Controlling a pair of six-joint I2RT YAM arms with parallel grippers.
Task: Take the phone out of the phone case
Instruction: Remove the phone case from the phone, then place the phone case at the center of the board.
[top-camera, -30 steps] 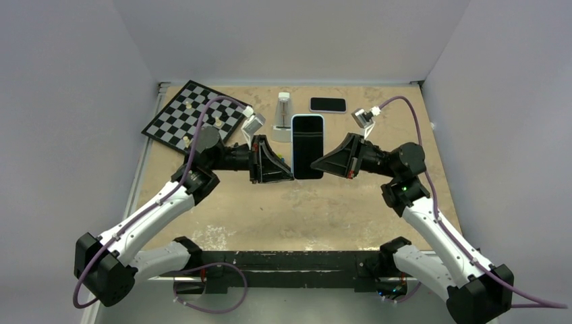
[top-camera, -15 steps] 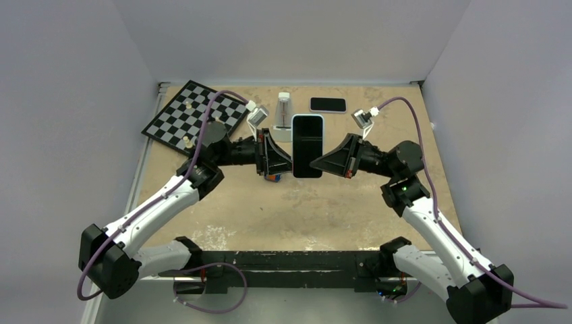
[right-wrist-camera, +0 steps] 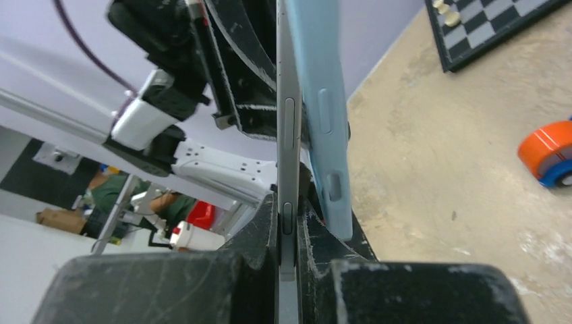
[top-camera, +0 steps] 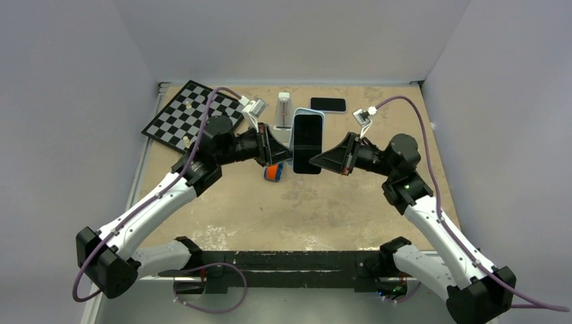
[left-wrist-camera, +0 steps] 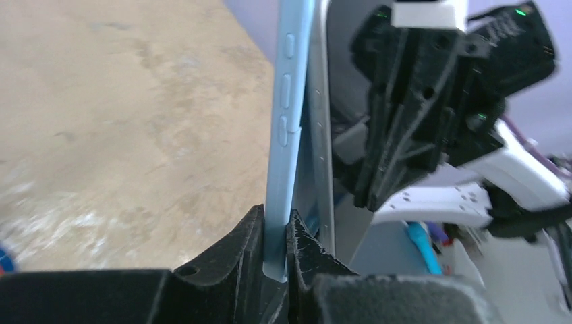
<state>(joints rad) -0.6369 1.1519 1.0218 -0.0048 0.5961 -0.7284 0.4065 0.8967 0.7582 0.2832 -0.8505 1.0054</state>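
Both grippers hold the phone [top-camera: 307,143] and its light blue phone case [top-camera: 323,119] roughly flat above the table's middle. My left gripper [top-camera: 289,150] comes in from the left and is shut on the phone case's thin edge [left-wrist-camera: 286,108]; its jaws [left-wrist-camera: 276,233] pinch the lower corner. My right gripper [top-camera: 315,162] comes in from the right and is shut on the phone's grey metal side [right-wrist-camera: 289,128], with the jaws [right-wrist-camera: 289,219] closed round a side button. In the right wrist view the phone case [right-wrist-camera: 325,115] stands a little apart from the phone, angled away from it toward the bottom.
An orange and blue roll [top-camera: 272,173] lies on the table just below my left gripper. A chessboard [top-camera: 192,115] with a few pieces is at the back left. A clear stand [top-camera: 283,111] and a second dark phone [top-camera: 328,104] lie at the back.
My left gripper has moved toward the back along the phone case's edge. Phone and case now are more tilted. The orange roll has come into sight.
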